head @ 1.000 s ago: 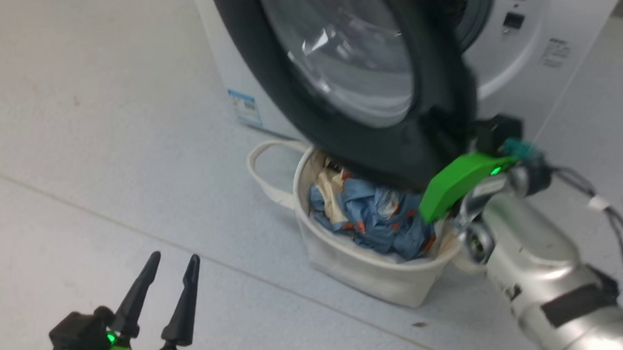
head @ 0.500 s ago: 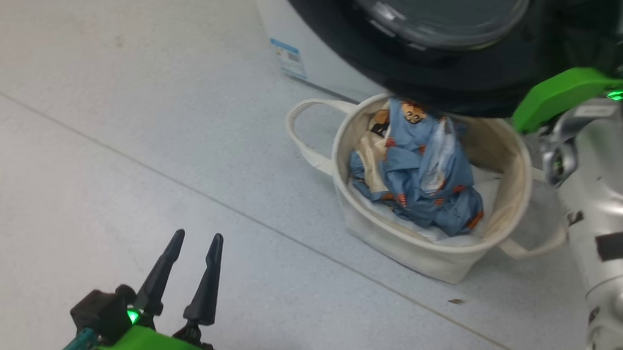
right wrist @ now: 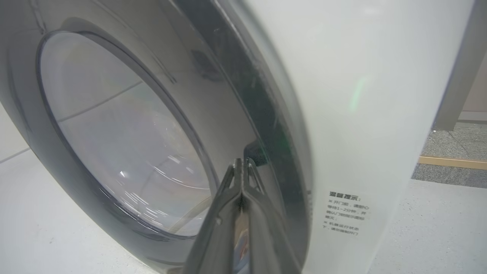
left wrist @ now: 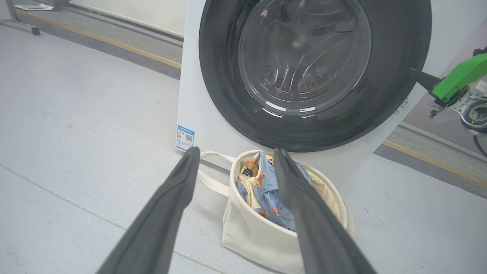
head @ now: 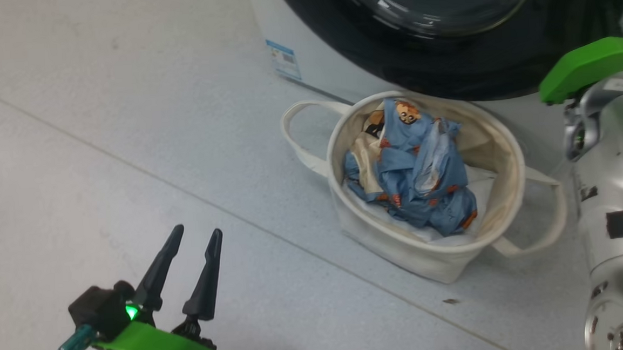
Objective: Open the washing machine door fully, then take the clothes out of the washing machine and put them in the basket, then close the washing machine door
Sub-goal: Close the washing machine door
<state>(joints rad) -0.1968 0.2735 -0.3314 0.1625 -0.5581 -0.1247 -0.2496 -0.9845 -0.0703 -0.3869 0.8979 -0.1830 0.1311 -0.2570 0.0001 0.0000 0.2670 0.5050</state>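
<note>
1. The washing machine door (left wrist: pixel 395 57) lies flat against the front of the washing machine (left wrist: pixel 188 95). Its black rim rings the clear glass bowl. Whether it is latched I cannot tell.
2. The right gripper (right wrist: pixel 242 163) has its two fingers pressed together. In the left wrist view their tips meet the door's rim at about 3 o'clock on the door. In its own view they point at a dark notch in that rim.
3. The left gripper (head: pixel 196 233) hovers over the floor (head: pixel 99 155) at 7 o'clock in the head view. Its fingers are spread apart, and it is well apart from everything else.
4. The basket (head: pixel 403 253) stands on the floor just in front of the machine, at about 3 o'clock in the head view and below the 6 o'clock point of the door.
5. The clothes (head: pixel 415 185) sit bunched inside the basket (light-blue fabric with orange-brown figures and a cream part at 9 o'clock of the heap), resting on the white liner.
6. A blue label (head: pixel 283 60) sits low on the machine's front, at 10 o'clock from the basket.
7. A warning sticker (right wrist: pixel 344 215) shows on the white front at 4 o'clock from the right fingertips.
</note>
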